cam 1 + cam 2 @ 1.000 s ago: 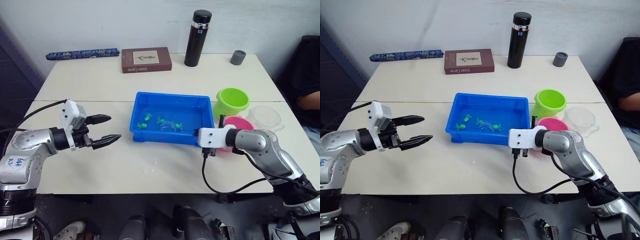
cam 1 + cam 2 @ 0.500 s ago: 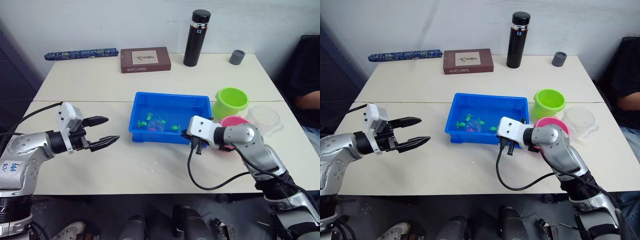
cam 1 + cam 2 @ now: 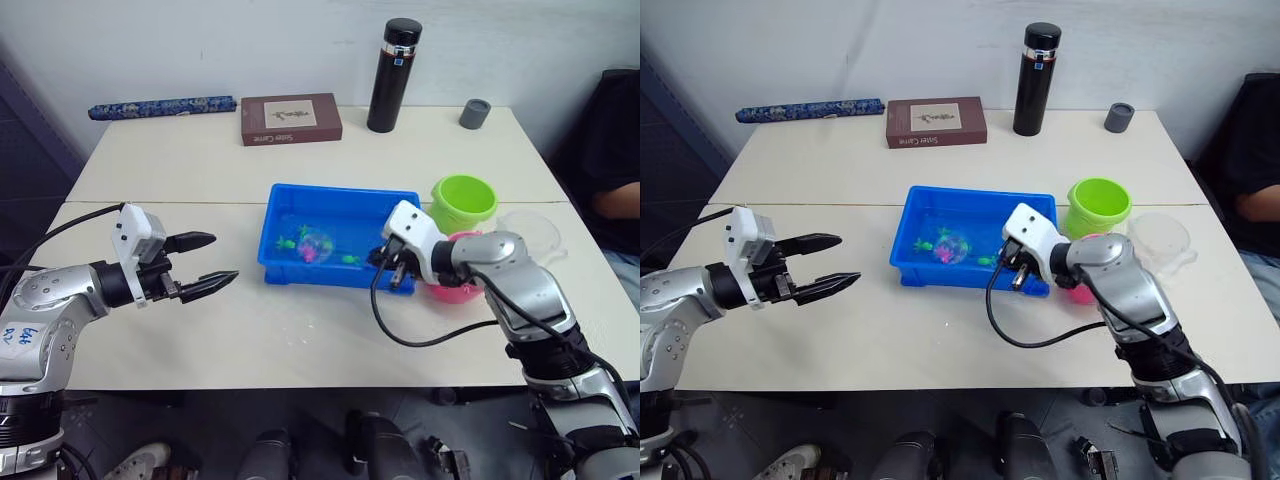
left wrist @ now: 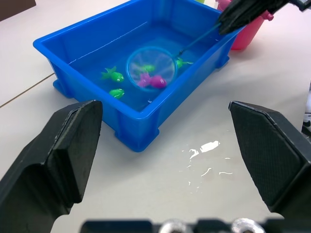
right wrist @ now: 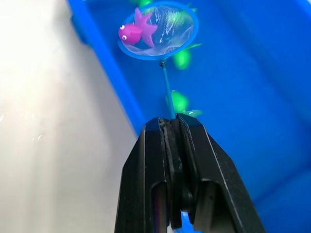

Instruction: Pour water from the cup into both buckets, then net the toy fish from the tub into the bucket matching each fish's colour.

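Net up out of the water now, hoop lifted over the front left part of the blue tub, where half a second back it sat lower among the fish. And a catch: one pink fish lying in the mesh at the hoop's edge, tail up. Right claw clamped tight on the thin dark handle, fingers pressed together with the rod running straight out from between them. Right hand moved left from the tub's right end to over its near right corner, wrist now just beside the pink bucket.

Meaning for the task: scooping done for this fish, carry and tip not yet done. Pink fish, so pink bucket the likely target, sitting on the counter just off the tub's right end, with the lime green bucket right behind it. Short haul, but hoop needs to stay level on the way or the fish slides off that edge.

Several green fish left in the tub water, near the left side and under the hoop. Clear cup parked at the far right beside the buckets. A few drops of water on the counter in front of the tub.

Left claw spread wide, holding nothing, hovering over the counter well to the left of the tub, exactly as placed a second ago. No part in this step, by the look of it.
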You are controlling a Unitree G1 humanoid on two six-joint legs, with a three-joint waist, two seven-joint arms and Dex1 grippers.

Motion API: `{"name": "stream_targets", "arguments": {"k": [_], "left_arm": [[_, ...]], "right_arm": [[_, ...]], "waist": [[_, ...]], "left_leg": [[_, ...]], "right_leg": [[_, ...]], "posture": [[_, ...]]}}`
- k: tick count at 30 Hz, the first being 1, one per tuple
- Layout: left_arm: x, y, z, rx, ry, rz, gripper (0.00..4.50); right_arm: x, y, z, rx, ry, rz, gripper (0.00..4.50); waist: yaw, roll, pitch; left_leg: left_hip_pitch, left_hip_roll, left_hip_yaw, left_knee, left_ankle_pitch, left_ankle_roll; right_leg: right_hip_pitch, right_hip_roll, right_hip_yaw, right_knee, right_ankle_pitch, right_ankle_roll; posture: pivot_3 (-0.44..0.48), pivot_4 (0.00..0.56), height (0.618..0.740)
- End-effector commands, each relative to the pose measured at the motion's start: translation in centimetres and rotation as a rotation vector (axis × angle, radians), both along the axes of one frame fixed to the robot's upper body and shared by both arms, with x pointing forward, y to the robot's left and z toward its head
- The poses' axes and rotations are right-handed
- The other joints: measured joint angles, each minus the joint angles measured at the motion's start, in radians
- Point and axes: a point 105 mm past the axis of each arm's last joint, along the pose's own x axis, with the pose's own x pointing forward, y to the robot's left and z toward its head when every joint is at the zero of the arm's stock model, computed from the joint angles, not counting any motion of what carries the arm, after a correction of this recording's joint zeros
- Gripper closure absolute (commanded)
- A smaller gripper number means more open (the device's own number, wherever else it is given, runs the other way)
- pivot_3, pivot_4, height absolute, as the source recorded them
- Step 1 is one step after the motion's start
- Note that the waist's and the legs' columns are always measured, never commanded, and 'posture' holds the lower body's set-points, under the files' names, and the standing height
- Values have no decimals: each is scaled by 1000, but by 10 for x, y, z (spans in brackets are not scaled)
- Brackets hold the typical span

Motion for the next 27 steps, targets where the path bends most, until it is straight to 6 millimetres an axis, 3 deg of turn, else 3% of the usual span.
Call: {"name": "stream_targets", "arguments": {"k": [1,21,27], "left_arm": [[1,-3,12,1,-51,-22,17],[17,-15,14,6,-78,-78,17],[26,-26,17,0,-94,-135,17]], "right_arm": [[4,-8,19,43,-30,-39,4500],[10,-48,38,87,-63,-202,4500],[-8,-72,59,124,-129,-229,4500]], "waist": [[0,0,0],[1,0,0],[7,0,0]], "left_leg": [[0,0,0,0,0,0],[-1,0,0,-1,0,0],[-1,0,0,-1,0,0]], "right_leg": [[0,0,0,0,0,0],[-1,0,0,-1,0,0],[0,0,-1,-2,0,0]], "posture": [[0,150,740],[0,150,740],[0,150,740]]}}
